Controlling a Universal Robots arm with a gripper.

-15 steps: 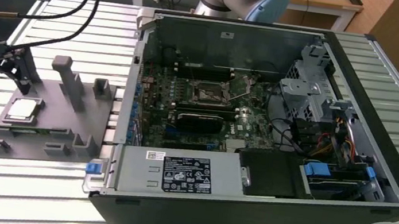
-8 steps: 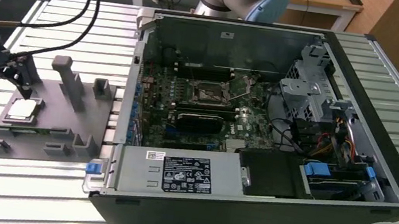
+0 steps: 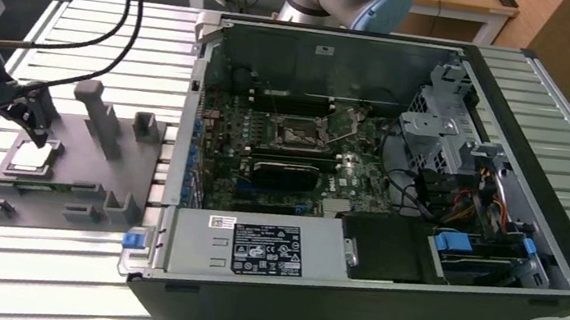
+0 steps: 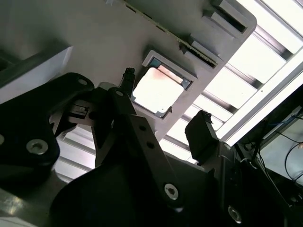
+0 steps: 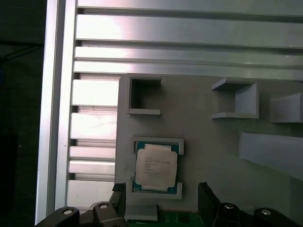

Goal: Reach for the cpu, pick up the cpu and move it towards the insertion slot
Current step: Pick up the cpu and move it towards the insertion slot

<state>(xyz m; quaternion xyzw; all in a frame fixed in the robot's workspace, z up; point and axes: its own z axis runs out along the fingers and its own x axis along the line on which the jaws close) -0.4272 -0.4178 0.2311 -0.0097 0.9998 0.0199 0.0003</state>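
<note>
**Open fingers poised over the chip in its grey cradle**

The cpu (image 5: 156,166) lies flat in a shallow square recess of the grey fixture (image 5: 208,142). It is a small square plate with a dull silvery metal top and a thin greenish rim. Low raised lips frame the recess on two opposite sides. The fixture is matte moulded plastic, a flat slab carrying blocky upright posts and open-sided box shapes. It rests on the table (image 3: 27,275), whose top is made of long ribbed aluminium slats with a bright sheen.

In the exterior view the gripper (image 3: 11,128) hangs just above the fixture, at that view's left. Its black fingers (image 5: 208,196) are spread wide apart and hold nothing. In both wrist views they stand one to each side of the chip's recess, close to it. Neither can be seen touching the chip. The fingers are dark, angular links joined with round silver bolts.

The insertion slot (image 3: 298,133) is well apart from the chip, towards the exterior view's right. It is a small square socket with a silvery frame and a dark centre, set in the green motherboard (image 3: 263,153) inside the open black computer case (image 3: 376,313). A larger black rectangular card (image 3: 283,172) sits just beside the slot
</note>
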